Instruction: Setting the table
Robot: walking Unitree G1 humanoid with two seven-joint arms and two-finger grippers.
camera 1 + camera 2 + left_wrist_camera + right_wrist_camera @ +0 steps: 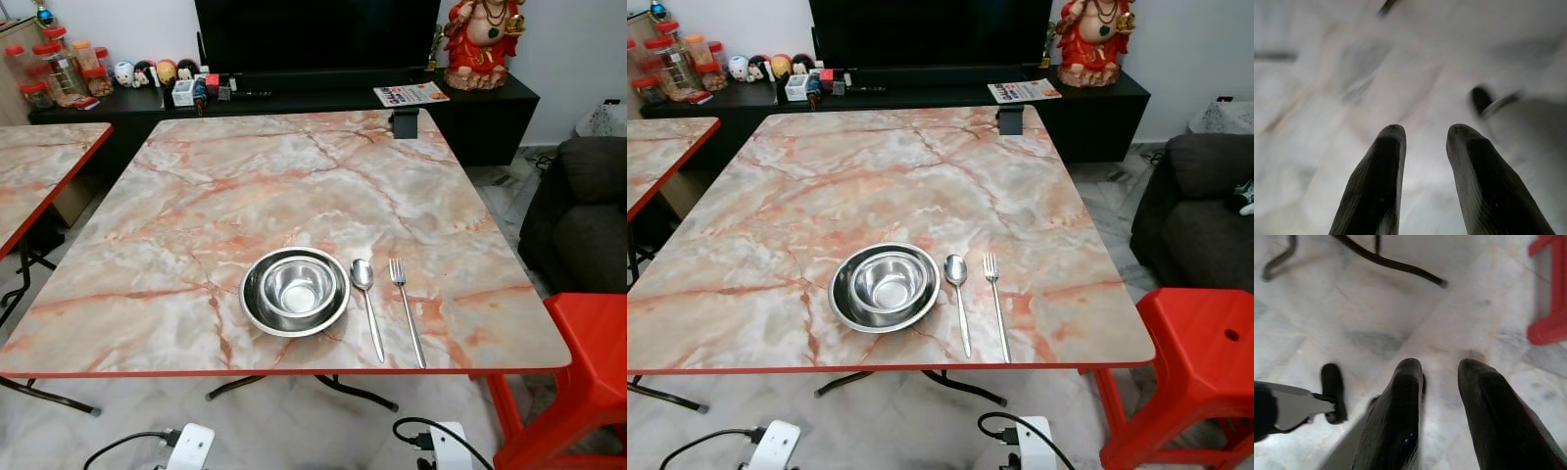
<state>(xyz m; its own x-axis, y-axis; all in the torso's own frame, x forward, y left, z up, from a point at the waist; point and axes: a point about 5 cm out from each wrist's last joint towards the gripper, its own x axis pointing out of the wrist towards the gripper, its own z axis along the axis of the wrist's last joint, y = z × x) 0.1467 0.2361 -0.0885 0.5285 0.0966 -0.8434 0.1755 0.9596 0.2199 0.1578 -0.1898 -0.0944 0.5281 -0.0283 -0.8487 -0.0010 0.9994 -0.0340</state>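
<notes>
A steel plate [253, 305] lies near the front edge of the marble-patterned table [255, 196], and a smaller steel bowl [298, 285] sits inside it. Just right of the plate lie a spoon [366, 299] and then a fork [406, 307], side by side with handles toward the front edge. My left gripper [1424, 134] hangs open over the pale floor, nothing between its fingers. My right gripper [1440, 368] is also open and empty, pointing down at the floor tiles.
A red plastic stool [578, 372] stands at the table's front right corner. A dark sofa [578, 211] is on the right, a second table [39, 166] on the left. A black TV console [294, 98] with jars, small items and a red statue [482, 41] runs behind. The cables and white parts above the floor are my own grippers.
</notes>
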